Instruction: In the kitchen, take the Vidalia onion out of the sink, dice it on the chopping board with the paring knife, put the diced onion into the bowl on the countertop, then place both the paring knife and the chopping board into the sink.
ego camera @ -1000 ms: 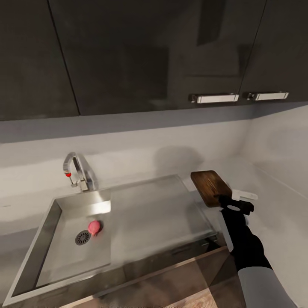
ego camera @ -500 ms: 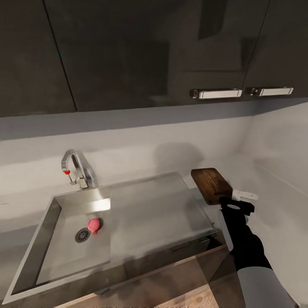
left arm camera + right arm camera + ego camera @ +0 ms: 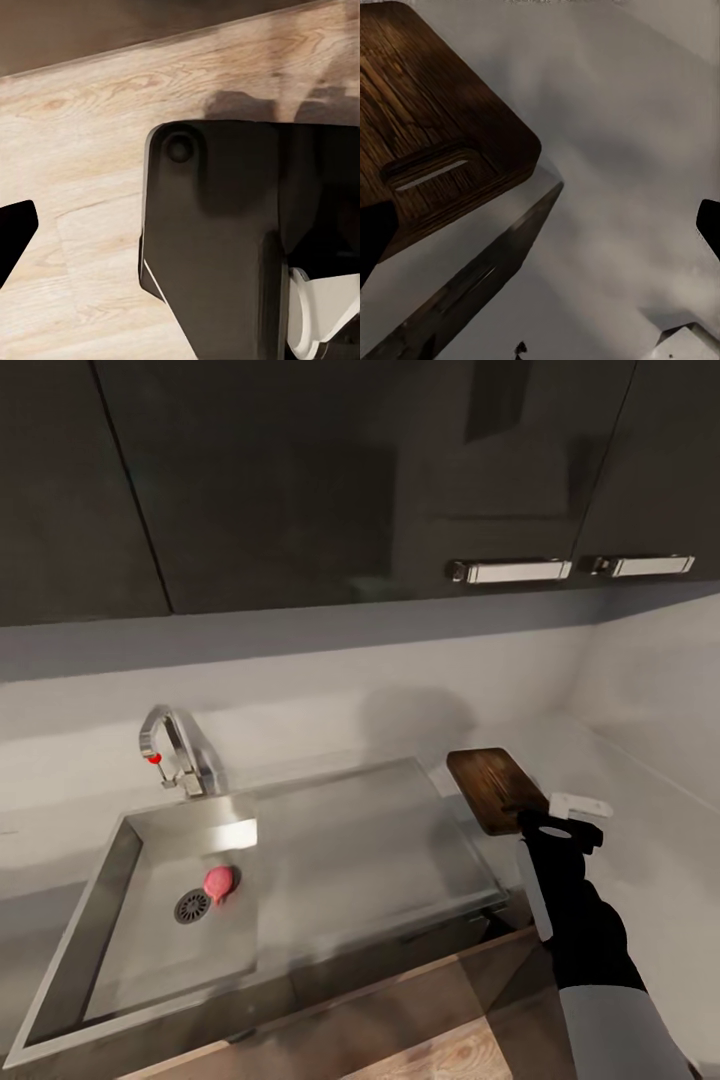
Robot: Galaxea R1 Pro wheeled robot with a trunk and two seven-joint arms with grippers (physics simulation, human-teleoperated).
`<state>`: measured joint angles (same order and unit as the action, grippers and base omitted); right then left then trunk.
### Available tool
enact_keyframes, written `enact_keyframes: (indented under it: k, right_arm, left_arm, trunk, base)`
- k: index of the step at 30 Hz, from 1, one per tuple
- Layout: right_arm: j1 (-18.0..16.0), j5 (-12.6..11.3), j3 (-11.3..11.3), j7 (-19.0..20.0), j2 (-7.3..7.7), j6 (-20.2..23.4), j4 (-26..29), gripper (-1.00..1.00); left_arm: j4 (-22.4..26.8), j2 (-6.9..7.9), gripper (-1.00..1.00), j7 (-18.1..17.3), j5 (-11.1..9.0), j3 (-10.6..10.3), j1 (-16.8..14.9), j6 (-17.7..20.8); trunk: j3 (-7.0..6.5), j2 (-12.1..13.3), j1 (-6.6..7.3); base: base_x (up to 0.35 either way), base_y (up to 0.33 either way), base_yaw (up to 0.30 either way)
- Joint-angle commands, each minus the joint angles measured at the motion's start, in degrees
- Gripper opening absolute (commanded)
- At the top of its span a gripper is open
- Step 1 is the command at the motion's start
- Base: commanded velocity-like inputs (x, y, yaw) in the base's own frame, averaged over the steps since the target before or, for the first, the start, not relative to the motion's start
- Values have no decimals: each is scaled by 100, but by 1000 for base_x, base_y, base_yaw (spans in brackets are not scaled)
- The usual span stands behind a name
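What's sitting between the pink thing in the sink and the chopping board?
In the head view, nothing sits between them: from the onion by the drain, just bare sink drainboard stretches to the chopping board.

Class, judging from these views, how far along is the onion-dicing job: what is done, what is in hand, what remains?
Done: nothing yet; the onion lies in the sink by the drain.
In hand: the right gripper reaches at the near end of the chopping board, whose slot handle shows in the right wrist view; a grasp cannot be confirmed.
Left: fetching the onion, dicing, filling the bowl, sinking knife and board.
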<state>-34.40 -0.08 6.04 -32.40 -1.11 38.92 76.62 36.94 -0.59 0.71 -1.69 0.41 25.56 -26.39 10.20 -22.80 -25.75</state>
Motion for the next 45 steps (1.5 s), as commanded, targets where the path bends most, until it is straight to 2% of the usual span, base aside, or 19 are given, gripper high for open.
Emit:
enact_keyframes:
  k: [1,19,31,45]
  right_arm:
    - [-5,-1,3,-12,-6,35,10,100]
    - [-5,-1,-7,-12,-18,37,19,100]
    - [-5,-7,-16,-10,-20,37,19,100]
    - [-5,-10,-32,-12,-38,37,19,100]
  left_arm:
    - [7,-2,100,2,-16,3,2,-6]
    - [-20,-3,100,-1,-16,3,2,-9]
    - [-25,-3,100,-1,-16,3,2,-7]
    - [-26,-3,100,-1,-16,3,2,-12]
  trunk:
    - [12,-12,-4]
    - [12,-12,-4]
    - [12,-12,-4]
    - [12,-12,-4]
  base:
    - [16,-60,0]
    - [41,-14,0]
    - [166,0,0]
    - [54,0,0]
